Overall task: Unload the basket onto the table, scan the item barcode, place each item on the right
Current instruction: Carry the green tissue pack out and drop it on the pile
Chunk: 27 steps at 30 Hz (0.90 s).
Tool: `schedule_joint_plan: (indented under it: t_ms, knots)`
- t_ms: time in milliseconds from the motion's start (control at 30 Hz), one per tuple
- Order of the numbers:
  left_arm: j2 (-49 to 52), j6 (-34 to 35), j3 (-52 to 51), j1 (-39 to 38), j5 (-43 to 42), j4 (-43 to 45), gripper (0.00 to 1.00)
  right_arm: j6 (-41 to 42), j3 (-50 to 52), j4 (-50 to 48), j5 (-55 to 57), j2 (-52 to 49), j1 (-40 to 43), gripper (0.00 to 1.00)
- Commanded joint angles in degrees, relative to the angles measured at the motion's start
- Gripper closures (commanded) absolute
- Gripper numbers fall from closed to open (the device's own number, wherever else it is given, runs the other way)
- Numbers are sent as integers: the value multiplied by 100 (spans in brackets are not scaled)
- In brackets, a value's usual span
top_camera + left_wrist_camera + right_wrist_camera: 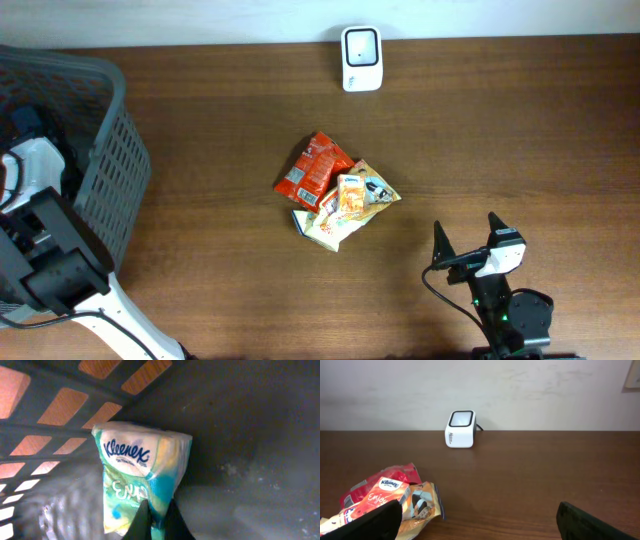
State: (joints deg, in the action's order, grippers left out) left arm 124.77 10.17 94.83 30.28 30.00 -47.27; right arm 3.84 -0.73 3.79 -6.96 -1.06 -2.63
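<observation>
Inside the grey basket, the left gripper is closed tight on the lower edge of a tissue pack, which lies on the basket floor beside the slatted wall. Right of the basket on the table lies a pile of snack packets, with the white scanner beyond them at the far edge. Farthest from the basket, the right gripper hangs wide open and empty.
</observation>
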Motion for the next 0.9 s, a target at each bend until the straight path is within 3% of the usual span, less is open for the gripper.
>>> schedule_joint_plan:
  t_ms: [0, 133, 267, 467, 533, 633, 733, 867]
  knots:
    - [66, -85, 20, -2, -367, -136, 100, -42, 42, 7, -11, 22, -39, 2]
    - [-398, -39, 763, -2, -876, -870, 100, -42, 42, 7, -9, 22, -42, 2]
    - [-1606, -42, 1620, -4, -2339, -1392, 100, -44, 42, 7, -11, 22, -42, 2]
    - [-3836, -42, 1687, -236, -4778, -1338, 100, -42, 42, 7, -9, 22, -39, 2]
    - [-4192, -44, 1687, -691, -5307, -1440, 100, -42, 42, 7, -9, 22, -42, 2]
    - [-4221, -44, 1567, -1985, -5313, -1821, 100, -44, 42, 7, -11, 22, -39, 2]
    - [-3768, -44, 861, -3567, -5311, -1744, 100, -44, 42, 7, -9, 22, -39, 2]
    - [-2728, -39, 282, -4859, -5316, -1255, 100, -44, 42, 7, -11, 22, -39, 2]
